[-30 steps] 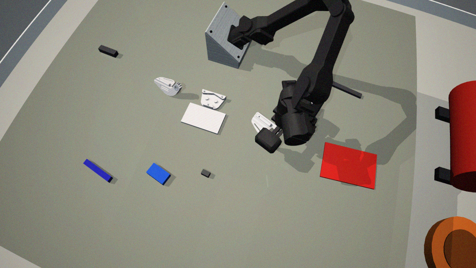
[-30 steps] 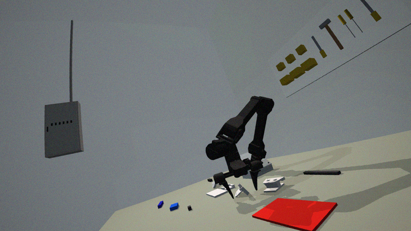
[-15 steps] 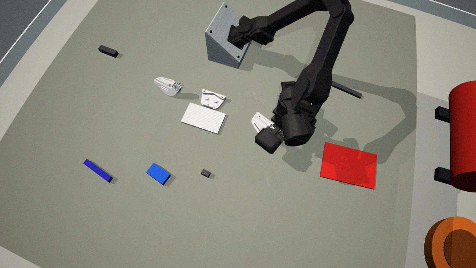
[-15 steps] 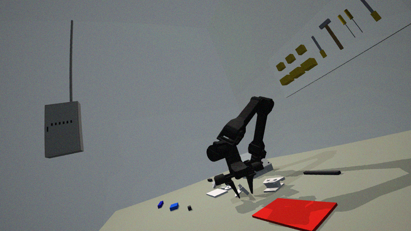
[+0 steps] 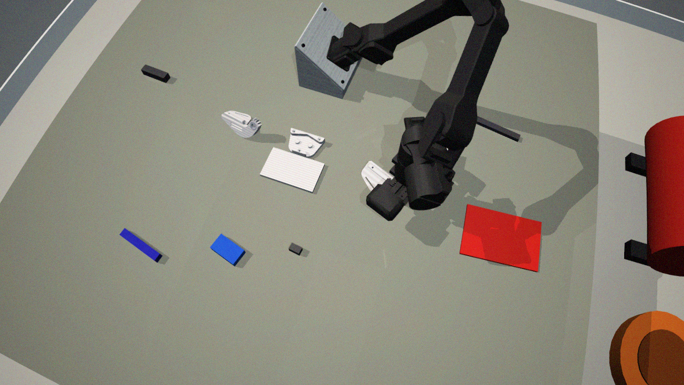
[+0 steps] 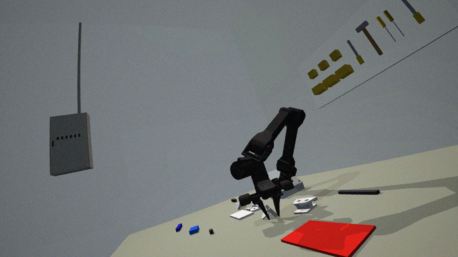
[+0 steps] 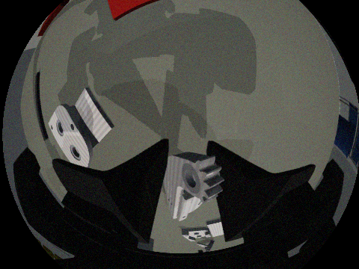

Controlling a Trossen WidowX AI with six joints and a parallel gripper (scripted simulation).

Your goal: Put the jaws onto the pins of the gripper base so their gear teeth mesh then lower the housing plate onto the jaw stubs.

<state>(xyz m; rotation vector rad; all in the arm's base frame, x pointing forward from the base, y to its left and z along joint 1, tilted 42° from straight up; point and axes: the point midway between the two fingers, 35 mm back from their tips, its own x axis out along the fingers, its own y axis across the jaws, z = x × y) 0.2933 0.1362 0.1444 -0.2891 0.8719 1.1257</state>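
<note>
Top view: The jaws (image 5: 397, 181) (image 6: 274, 217) (image 7: 188, 143) are down over the bench (image 5: 363, 306) (image 6: 167, 255) (image 7: 292, 101), inward from its right edge. A white toothed part (image 5: 375, 176) (image 7: 187, 179) pokes out beside them, its other end hidden. A second toothed part (image 5: 241, 123) (image 6: 238, 205) lies nearer the left edge. Between the two: a white studded piece (image 5: 305, 141) (image 6: 253, 208) (image 7: 198, 234), with a ribbed white plate (image 5: 292, 169) (image 6: 241, 214) (image 7: 215, 229) just beside it. A red plate (image 5: 499, 239) (image 6: 328, 237) (image 7: 129, 7) lies near the right edge.

Exterior view: Fingertips low, close to the bench surface. First toothed part at the fingers, leaning. A white two-holed piece (image 6: 304, 201) (image 7: 67, 134) stands apart from the jaws, farther from the bench's left corner than they are.

Wrist view: Jaws partly closed, gripping the first toothed part. Its gear teeth face one finger, its ribbed side the other; the round bore shows between. Neither toothed part is mounted on the studded piece.
</note>
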